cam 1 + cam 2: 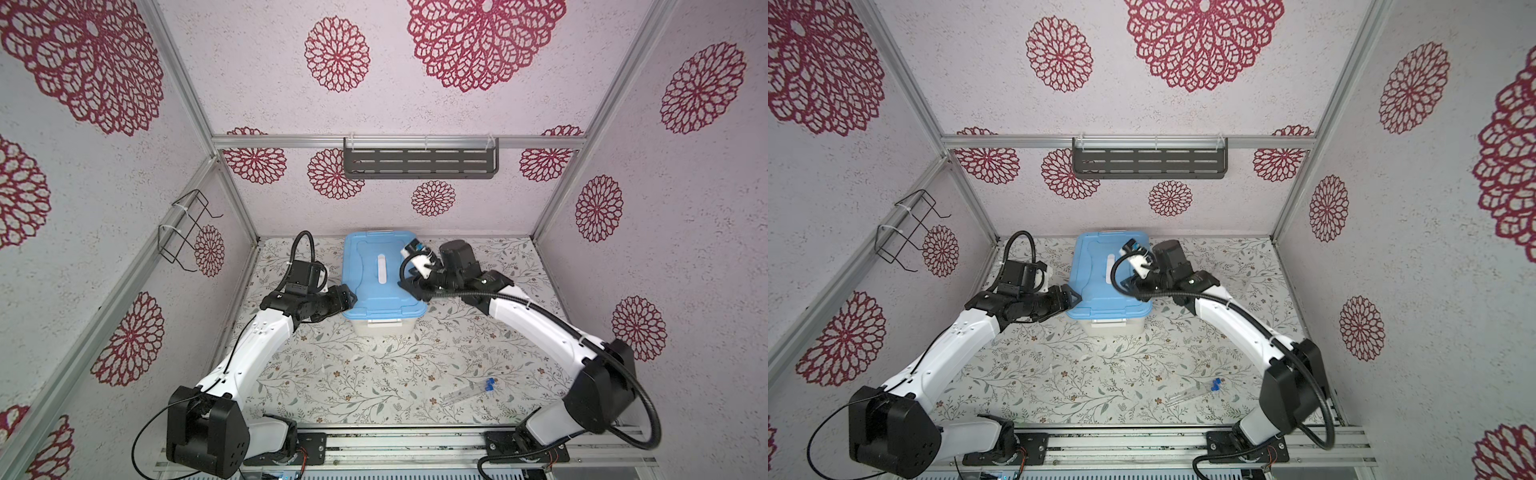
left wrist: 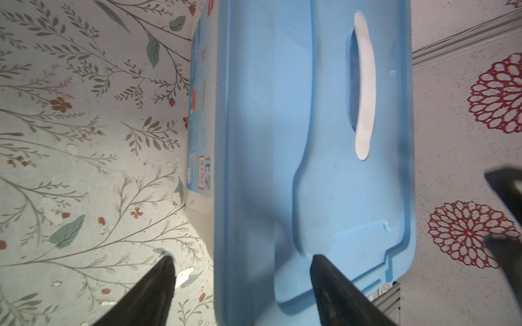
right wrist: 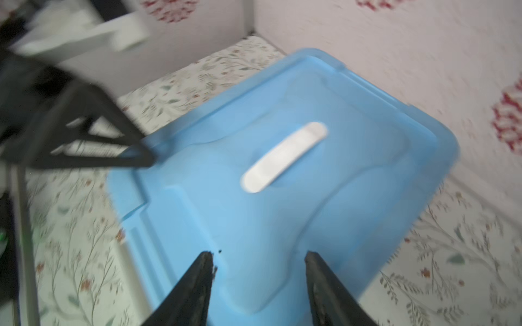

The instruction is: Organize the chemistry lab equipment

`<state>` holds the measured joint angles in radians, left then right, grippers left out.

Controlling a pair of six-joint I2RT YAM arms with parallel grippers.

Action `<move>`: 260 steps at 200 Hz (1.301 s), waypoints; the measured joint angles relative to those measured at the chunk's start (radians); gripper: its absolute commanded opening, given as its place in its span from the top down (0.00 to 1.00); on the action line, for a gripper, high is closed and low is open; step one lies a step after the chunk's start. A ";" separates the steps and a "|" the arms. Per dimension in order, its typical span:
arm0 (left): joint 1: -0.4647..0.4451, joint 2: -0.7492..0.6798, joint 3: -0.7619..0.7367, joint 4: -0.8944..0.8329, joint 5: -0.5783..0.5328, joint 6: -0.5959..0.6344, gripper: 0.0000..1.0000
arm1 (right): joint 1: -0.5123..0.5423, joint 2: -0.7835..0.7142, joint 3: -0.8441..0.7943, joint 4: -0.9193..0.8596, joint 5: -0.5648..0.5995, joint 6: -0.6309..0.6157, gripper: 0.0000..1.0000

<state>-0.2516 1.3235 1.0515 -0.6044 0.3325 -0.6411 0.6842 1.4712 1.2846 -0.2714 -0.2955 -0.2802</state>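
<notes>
On the flower-patterned table (image 1: 353, 386), a white bin (image 1: 382, 326) was seen standing toward the back wall, closed by a light-blue lid (image 1: 365, 266) with a white handle (image 1: 381, 269) lying flat in its middle. The left gripper (image 1: 351, 299) was held at the lid's left edge near the front corner. In the left wrist view its fingers (image 2: 158, 282) were shown well apart, one beside the bin's wall over the table and the other over the lid's top, with the lid's rim between them and nothing clamped.

The right gripper (image 1: 409, 282) was placed over the lid's right side. In the blurred right wrist view the right gripper (image 3: 258, 254) was seen with its fingers spread and only the blue lid beneath the gap; whether the tips touched the lid could not be told.

Two clear blue-capped tubes (image 1: 467, 392) were laid side by side on the table near the front right, well apart from the bin and near the right arm's base, as seen in both top views (image 1: 1192, 392). No gripper was near them.
</notes>
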 measured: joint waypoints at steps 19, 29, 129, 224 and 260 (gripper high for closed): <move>-0.002 0.019 0.000 0.017 0.021 -0.003 0.23 | 0.100 -0.077 -0.105 0.029 0.001 -0.169 0.34; -0.003 0.029 0.000 0.023 0.022 -0.003 0.23 | 0.133 -0.088 -0.138 0.037 0.013 -0.244 0.34; -0.005 0.057 -0.021 0.098 0.025 0.003 0.24 | 0.322 0.003 -0.305 0.314 0.453 -0.688 0.32; -0.005 0.042 -0.055 0.147 0.024 0.028 0.24 | 0.293 -0.009 -0.299 0.325 0.397 -0.696 0.57; -0.004 0.038 -0.060 0.153 0.022 0.033 0.24 | 0.249 -0.009 -0.229 0.248 0.316 -0.643 0.59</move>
<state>-0.2554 1.3617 0.9920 -0.4511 0.3542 -0.6083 0.9337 1.4624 1.0557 -0.0231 0.0208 -0.9230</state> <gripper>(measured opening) 0.760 0.417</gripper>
